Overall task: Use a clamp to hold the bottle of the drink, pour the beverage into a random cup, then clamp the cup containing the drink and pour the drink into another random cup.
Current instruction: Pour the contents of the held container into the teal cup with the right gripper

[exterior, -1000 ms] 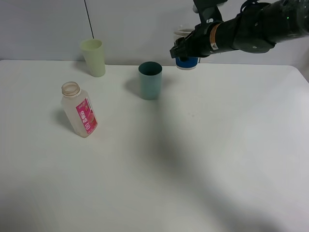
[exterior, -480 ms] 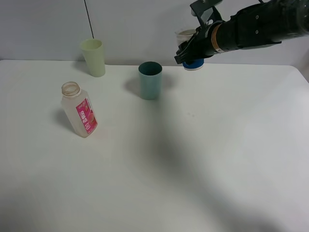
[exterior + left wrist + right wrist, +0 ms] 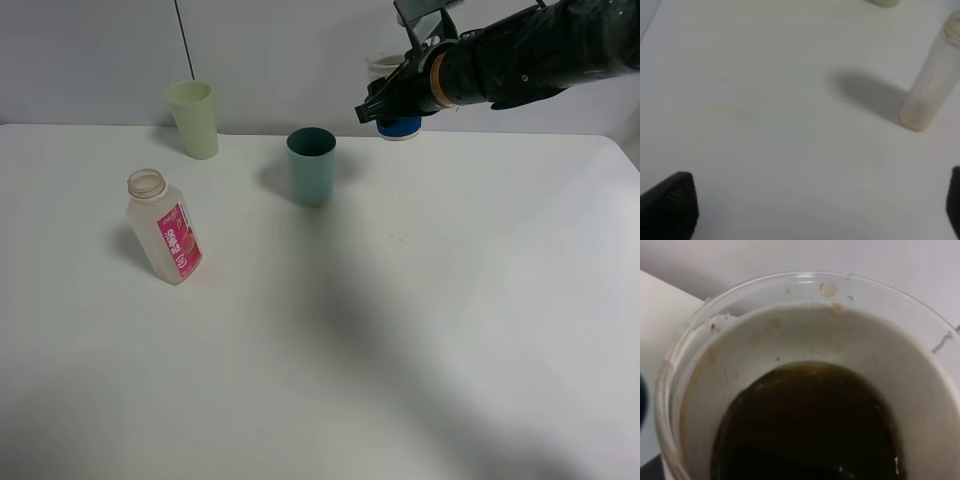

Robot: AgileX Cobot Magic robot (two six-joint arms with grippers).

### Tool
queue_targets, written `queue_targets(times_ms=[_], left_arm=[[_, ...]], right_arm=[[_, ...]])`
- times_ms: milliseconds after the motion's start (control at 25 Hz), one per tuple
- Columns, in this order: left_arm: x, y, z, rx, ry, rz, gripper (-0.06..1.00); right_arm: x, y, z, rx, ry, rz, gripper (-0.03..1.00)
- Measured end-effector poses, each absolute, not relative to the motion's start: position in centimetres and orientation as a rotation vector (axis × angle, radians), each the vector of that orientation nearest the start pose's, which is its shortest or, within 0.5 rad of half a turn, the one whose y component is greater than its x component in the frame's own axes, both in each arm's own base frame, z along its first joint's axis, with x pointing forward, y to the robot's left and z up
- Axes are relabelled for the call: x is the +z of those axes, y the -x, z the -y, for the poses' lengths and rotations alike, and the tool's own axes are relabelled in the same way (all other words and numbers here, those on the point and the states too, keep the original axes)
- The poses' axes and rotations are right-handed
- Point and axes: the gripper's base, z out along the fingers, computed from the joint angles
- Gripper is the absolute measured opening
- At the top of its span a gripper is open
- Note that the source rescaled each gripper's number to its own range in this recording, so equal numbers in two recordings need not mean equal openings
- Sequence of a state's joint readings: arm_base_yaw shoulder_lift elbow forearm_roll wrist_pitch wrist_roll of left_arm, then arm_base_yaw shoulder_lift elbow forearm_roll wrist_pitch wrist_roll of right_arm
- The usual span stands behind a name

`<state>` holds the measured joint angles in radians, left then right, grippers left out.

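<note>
My right gripper (image 3: 393,103) is shut on a clear cup with a blue base (image 3: 401,126) and holds it above the table's back right. The right wrist view looks into this cup (image 3: 755,335), which holds dark brown drink (image 3: 810,425). A teal cup (image 3: 311,165) stands upright to the lower left of the held cup. A pale green cup (image 3: 194,118) stands at the back left. The uncapped bottle with a pink label (image 3: 165,230) stands at the left and looks nearly empty; it also shows in the left wrist view (image 3: 932,85). My left gripper (image 3: 812,205) is open above bare table, apart from the bottle.
The white table (image 3: 450,320) runs to a pale wall at the back. A thin dark line runs down the wall behind the green cup. The green cup's base shows in the left wrist view (image 3: 883,2).
My right gripper has kept the clear cup in about the same place. The bottle and the other two cups have not moved.
</note>
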<state>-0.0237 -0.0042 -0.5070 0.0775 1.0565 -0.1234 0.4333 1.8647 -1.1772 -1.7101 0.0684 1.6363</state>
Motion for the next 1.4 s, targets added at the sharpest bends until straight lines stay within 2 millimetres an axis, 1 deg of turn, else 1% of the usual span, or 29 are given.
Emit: queue_targets(times_ms=[120, 280, 400, 600, 800, 1240, 1400], left_arm=[[28.0, 0.6, -0.6, -0.001, 0.105, -2.024, 1.00], [28.0, 0.6, -0.6, -0.001, 0.105, -2.024, 1.00], [28.0, 0.6, -0.6, -0.001, 0.105, -2.024, 1.00], [28.0, 0.6, -0.6, -0.001, 0.105, -2.024, 1.00], [28.0, 0.6, -0.6, -0.001, 0.105, -2.024, 1.00], [28.0, 0.6, -0.6, -0.001, 0.105, -2.024, 1.00], [28.0, 0.6, -0.6, -0.001, 0.105, -2.024, 1.00]], right_arm=[[21.0, -37.5, -17.6, 0.116, 0.539, -2.085, 0.00], [21.4, -37.7, -18.2, 0.094, 0.542, -2.061, 0.00], [21.1, -37.8, -19.2, 0.091, 0.566, -2.055, 0.00], [19.7, -37.9, -21.1, 0.069, 0.641, -2.050, 0.00], [19.5, -37.9, -22.2, 0.015, 0.715, -2.016, 0.00], [19.8, -38.0, -22.1, -0.164, 0.888, -1.927, 0.00], [19.8, -38.0, -22.1, -0.203, 0.949, -1.899, 0.00]])
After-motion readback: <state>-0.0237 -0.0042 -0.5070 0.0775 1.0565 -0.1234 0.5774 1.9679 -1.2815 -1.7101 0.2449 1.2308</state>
